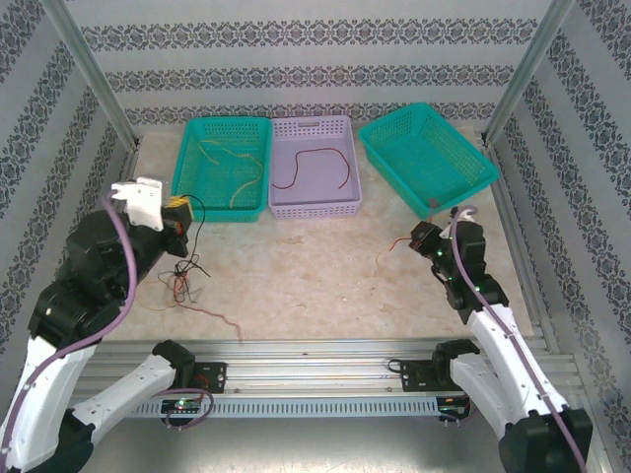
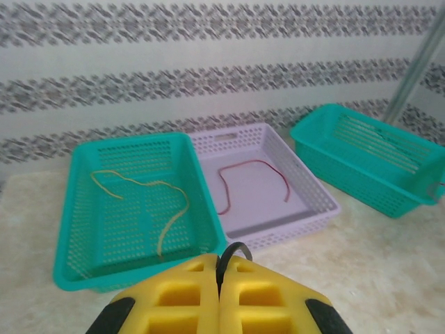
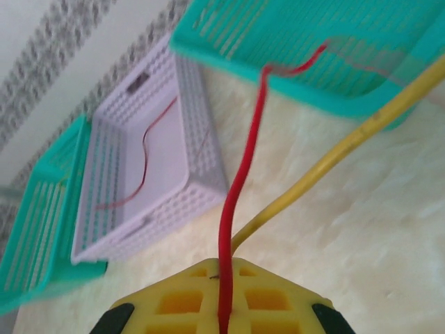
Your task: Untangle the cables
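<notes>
Your left gripper (image 2: 220,271) has its yellow padded fingers pressed together on a thin black cable (image 2: 233,249), which loops up out of the seam between them. In the overhead view, that cable drops from the gripper to a loose knot of black and red cables (image 1: 183,281). The knot lies on the beige table (image 1: 315,286) just behind the gripper, toward the arm bases, and one red tail trails off toward the middle.

Ahead of this gripper sits a teal plastic mesh basket (image 2: 76,209) holding a loose yellow cable (image 2: 149,186). Right against its right side, a lilac plastic mesh basket (image 2: 313,195) holds a curved red cable (image 2: 254,165). Farther right, apart from both, a second teal mesh basket (image 2: 361,174) stands at an angle.

Your right gripper (image 3: 224,271) is also closed, pinching a thin red cable (image 3: 240,181) that rises ahead of it toward the near wall of the second teal basket. A second yellow cable (image 3: 334,154) runs out from just beside the fingers and off to the right. You cannot tell whether the fingers have caught it too. The lilac basket lies ahead and to the left of this gripper.
</notes>
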{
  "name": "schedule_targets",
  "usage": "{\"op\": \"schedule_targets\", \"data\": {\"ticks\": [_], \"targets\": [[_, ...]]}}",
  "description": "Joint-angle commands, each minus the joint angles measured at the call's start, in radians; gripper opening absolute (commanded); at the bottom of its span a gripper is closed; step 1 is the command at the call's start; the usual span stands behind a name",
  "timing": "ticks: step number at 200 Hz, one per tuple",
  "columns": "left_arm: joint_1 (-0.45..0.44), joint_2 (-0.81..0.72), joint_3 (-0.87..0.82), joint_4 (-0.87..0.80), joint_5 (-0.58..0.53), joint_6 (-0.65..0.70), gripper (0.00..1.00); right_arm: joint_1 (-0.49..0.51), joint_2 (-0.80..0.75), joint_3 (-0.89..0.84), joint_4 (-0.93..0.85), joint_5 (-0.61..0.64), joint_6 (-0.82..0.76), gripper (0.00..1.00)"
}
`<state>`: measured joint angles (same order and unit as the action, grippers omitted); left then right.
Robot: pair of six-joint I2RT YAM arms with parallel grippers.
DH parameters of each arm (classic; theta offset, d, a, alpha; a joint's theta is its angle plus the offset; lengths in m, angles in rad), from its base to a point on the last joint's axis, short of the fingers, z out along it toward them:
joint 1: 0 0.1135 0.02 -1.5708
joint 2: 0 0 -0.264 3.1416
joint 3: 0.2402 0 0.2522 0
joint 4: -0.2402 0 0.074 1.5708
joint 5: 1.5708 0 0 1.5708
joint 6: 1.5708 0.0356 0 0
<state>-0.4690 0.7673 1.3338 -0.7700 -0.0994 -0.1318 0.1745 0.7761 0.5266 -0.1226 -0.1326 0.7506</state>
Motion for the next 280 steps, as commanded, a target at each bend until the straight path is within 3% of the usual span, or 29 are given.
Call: {"op": "schedule_targets", "data": {"ticks": [1,61,92,115,147,159,200,236,280], "targets": [[0.008,0.039,-0.012,0.076,0.122,-0.053,0.00,0.100,0.025,0.005,0.026,-0.025,-0.047,0.00],[0.008,0.156,-0.028,0.189,0.286,-0.087,0.00,0.334,0.289,0.080,0.052,-0.050,-0.096,0.00],[0.008,0.216,-0.001,0.236,0.343,-0.095,0.00,0.372,0.420,0.107,0.124,-0.087,-0.089,0.00],[0.008,0.247,-0.015,0.268,0.378,-0.094,0.00,0.386,0.454,0.143,0.183,-0.167,-0.111,0.23],[0.009,0.256,-0.083,0.317,0.389,-0.088,0.00,0.403,0.510,0.293,0.007,-0.191,-0.196,0.49],[0.009,0.250,-0.113,0.338,0.388,-0.087,0.00,0.393,0.508,0.322,-0.040,-0.172,-0.215,0.60],[0.009,0.239,-0.200,0.400,0.408,-0.096,0.00,0.275,0.454,0.375,-0.118,-0.063,-0.250,0.75],[0.008,0.234,-0.248,0.437,0.433,-0.117,0.00,0.086,0.515,0.491,-0.182,0.047,-0.315,0.77],[0.009,0.213,-0.288,0.462,0.432,-0.121,0.00,-0.081,0.663,0.572,-0.090,-0.013,-0.318,0.77]]}}
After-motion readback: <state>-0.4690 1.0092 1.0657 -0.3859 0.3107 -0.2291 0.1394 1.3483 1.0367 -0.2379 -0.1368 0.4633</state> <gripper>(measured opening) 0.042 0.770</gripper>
